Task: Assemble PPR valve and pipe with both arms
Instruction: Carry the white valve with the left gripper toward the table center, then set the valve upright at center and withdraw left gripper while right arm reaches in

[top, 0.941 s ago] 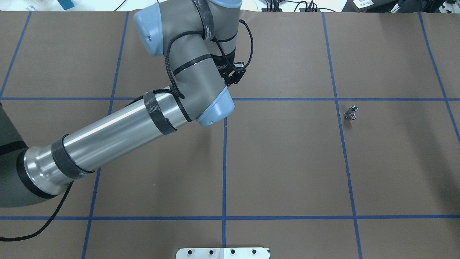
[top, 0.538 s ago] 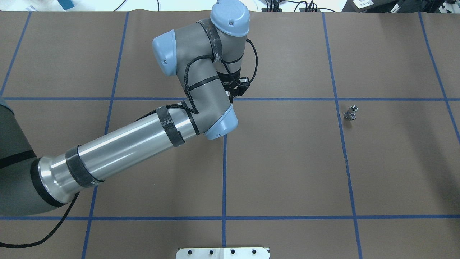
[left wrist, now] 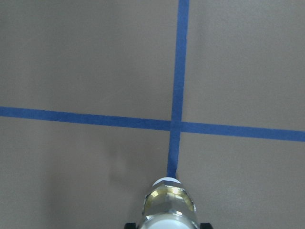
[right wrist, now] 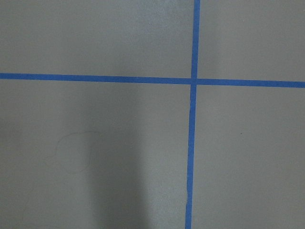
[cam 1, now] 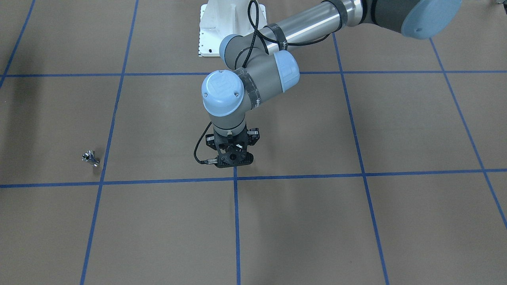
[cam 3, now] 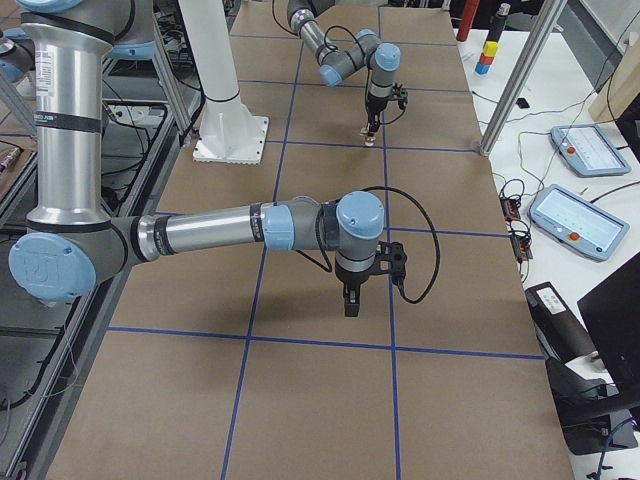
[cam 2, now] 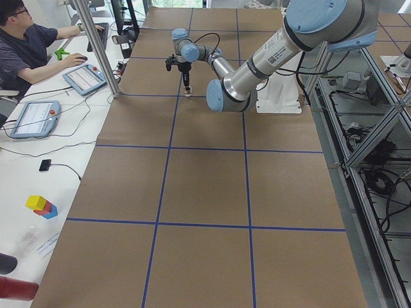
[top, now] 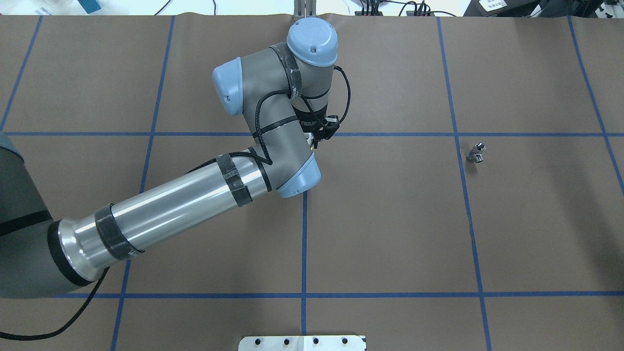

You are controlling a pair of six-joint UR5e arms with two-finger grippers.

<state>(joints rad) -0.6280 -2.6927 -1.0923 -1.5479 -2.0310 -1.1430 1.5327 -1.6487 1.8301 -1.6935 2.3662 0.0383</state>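
My left gripper (cam 1: 233, 161) points straight down over a blue tape crossing near the table's middle and is shut on the PPR valve (left wrist: 169, 202). The valve's brass middle and white ring end show at the bottom of the left wrist view. In the overhead view the left gripper (top: 318, 133) is mostly hidden under the wrist. The pipe (top: 476, 152), a tiny chrome fitting, lies alone on the table far to the right; it also shows in the front-facing view (cam 1: 90, 158). My right gripper (cam 3: 348, 300) shows only in the exterior right view, pointing down; I cannot tell whether it is open or closed.
Brown paper with a blue tape grid covers the table (top: 390, 219). The white bolted pedestal (top: 302, 342) stands at the near edge. An operator (cam 2: 26, 38) sits at a side bench with tablets (cam 2: 83, 78). The right wrist view shows only table and tape.
My left arm has moved down, bringing the gripper with the valve closer to the blue tape crossing. The pipe has not moved.
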